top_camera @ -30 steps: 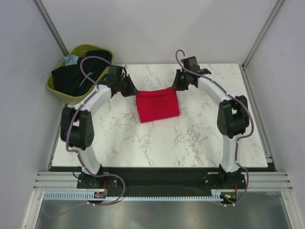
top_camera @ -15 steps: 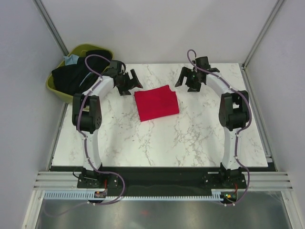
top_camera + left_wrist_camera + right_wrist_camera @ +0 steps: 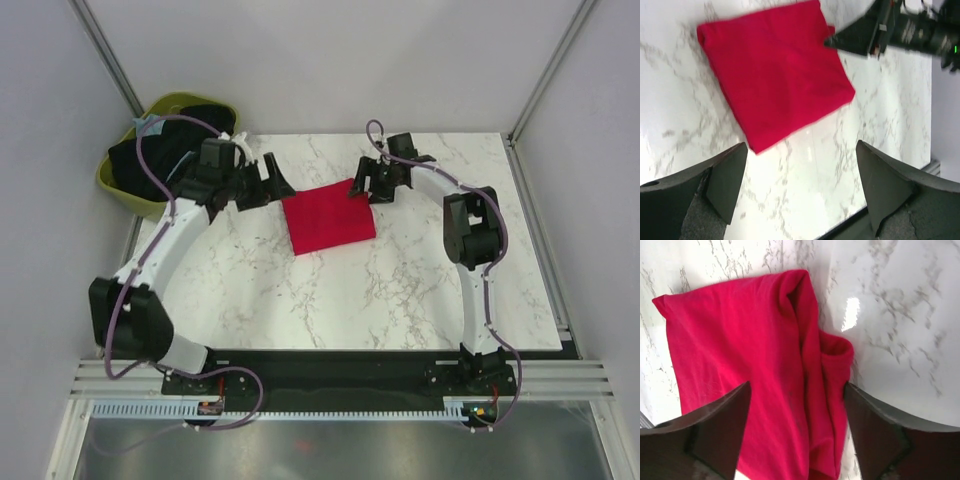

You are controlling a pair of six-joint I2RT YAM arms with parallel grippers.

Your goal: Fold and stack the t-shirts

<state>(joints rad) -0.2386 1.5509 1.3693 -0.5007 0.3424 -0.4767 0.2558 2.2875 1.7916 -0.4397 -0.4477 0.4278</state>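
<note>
Olive-green basket (image 3: 112,188) off marble table's (image 3: 400,290) far-left corner, beside grey wall (image 3: 50,150).

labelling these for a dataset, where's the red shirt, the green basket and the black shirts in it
red shirt (image 3: 328,217), top view, middle of the folded cloth
green basket (image 3: 103,175), top view, its left rim
black shirts (image 3: 135,165), top view, dark cloth heaped inside the basket

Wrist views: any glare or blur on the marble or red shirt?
Left wrist: the red t-shirt looks soft at its edges, slight blur; broad pale sheen on the marble tabletop below it. Right wrist: shirt folds sharper, with one small bright glare spot on the marble just right of the cloth. Top external: even light, only faint shadows, no hotspot.
</note>
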